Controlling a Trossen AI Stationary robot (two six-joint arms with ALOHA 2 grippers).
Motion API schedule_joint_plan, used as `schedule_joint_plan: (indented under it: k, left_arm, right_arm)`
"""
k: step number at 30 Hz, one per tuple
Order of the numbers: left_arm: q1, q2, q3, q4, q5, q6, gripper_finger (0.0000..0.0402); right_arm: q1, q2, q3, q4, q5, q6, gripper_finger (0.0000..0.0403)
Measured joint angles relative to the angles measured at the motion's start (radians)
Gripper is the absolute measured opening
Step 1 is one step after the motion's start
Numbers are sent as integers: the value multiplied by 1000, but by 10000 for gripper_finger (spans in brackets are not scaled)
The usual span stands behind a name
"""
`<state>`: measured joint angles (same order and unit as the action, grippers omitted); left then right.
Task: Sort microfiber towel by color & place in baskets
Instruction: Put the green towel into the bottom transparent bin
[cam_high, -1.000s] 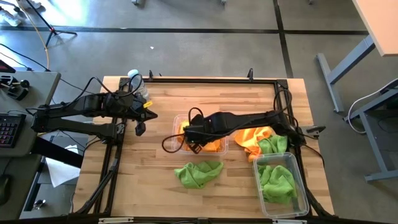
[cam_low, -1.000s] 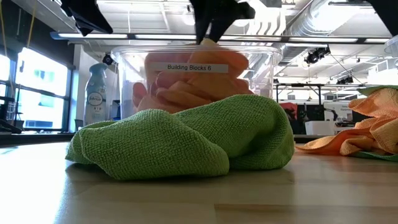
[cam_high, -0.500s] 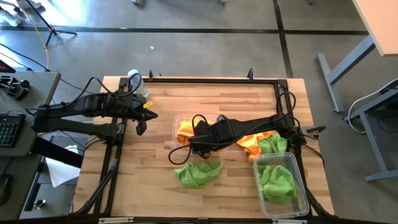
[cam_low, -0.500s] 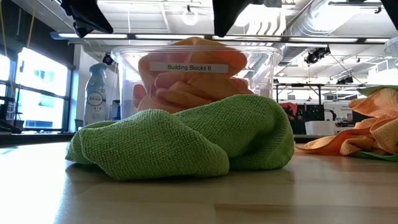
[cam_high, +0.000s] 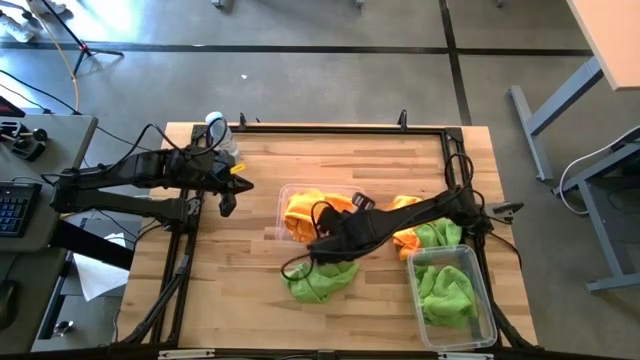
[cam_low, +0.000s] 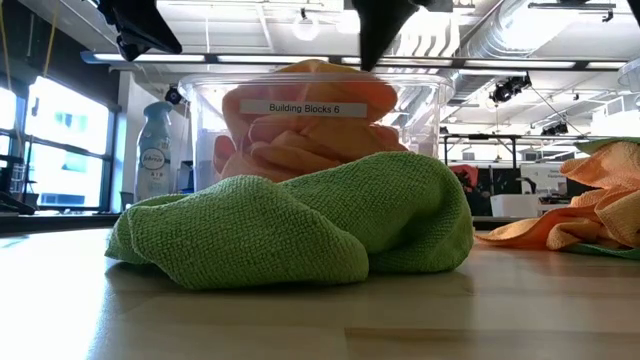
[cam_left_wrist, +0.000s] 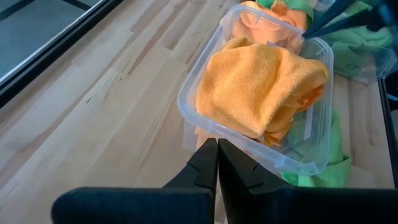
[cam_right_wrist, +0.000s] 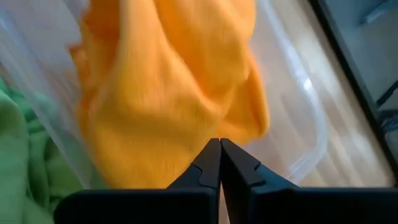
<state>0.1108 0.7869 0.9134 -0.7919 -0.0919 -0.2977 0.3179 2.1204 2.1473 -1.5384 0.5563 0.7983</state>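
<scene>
From above, the left hand waits at the desk's left edge, near a spray bottle. The right hand hangs at the near edge of the middle basket, which holds orange towels. A loose green towel lies just near of it. More orange and green towels are piled to the right, touching the second basket, which holds green towels.

At desk level, the green towel fills the foreground in front of the basket labelled "Building Blocks 6", packed with orange cloth. An orange towel lies at right.

The left wrist camera shows the left hand clenched on nothing, fingers pressed together, facing the basket of orange towels.

The right wrist camera shows the right hand likewise clenched and empty, above the orange towels in the basket.
</scene>
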Motion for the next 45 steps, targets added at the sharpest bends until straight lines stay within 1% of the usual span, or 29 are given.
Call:
schedule_joint_plan:
  k: [3, 6, 9, 14, 17, 20, 22, 24, 27, 30, 33, 35, 39, 45]
  left_arm:
    - [0, 0, 0, 0, 0, -6, 0]
    - [0, 0, 0, 0, -1, -7, 0]
    - [0, 0, 0, 0, -1, -6, 0]
    - [0, 0, 0, 4, -10, -6, 0]
    - [0, 0, 0, 4, -21, -6, 0]
    - [0, 0, 0, 4, -22, -14, 0]
    - [0, 0, 0, 4, -23, -15, 0]
    - [0, 2, 0, 5, -23, -18, 0]
    - [0, 12, 0, 27, -23, -54, 0]
    - [-19, 34, 0, 86, -22, -88, 0]
    - [-94, 82, 0, 159, -26, -119, 0]
    - [-154, 124, 1, 187, -70, -145, 0]
    - [-279, 235, 35, 189, -181, -219, 0]
    - [-447, 396, 144, 185, -297, -283, 0]
  right_arm:
    - [17, -71, -153, 59, -10, 56, 0]
    - [37, -179, -312, 139, -11, 127, 0]
    - [58, -318, -475, 239, -5, 198, 0]
    - [85, -577, -736, 398, 47, 266, 0]
    - [88, -717, -849, 395, 52, 317, 0]
    - [88, -830, -932, 396, 25, 405, 0]
    - [88, -886, -974, 401, 19, 474, 0]
    - [88, -930, -1006, 401, 19, 497, 0]
    - [88, -972, -1040, 399, 12, 503, 0]
    - [88, -993, -1051, 393, 12, 483, 0]
    - [88, -996, -1051, 382, 12, 458, 0]
    - [88, -996, -1051, 378, 12, 438, 0]
    - [88, -996, -1051, 369, 12, 424, 0]
    - [88, -996, -1051, 341, 11, 424, 0]
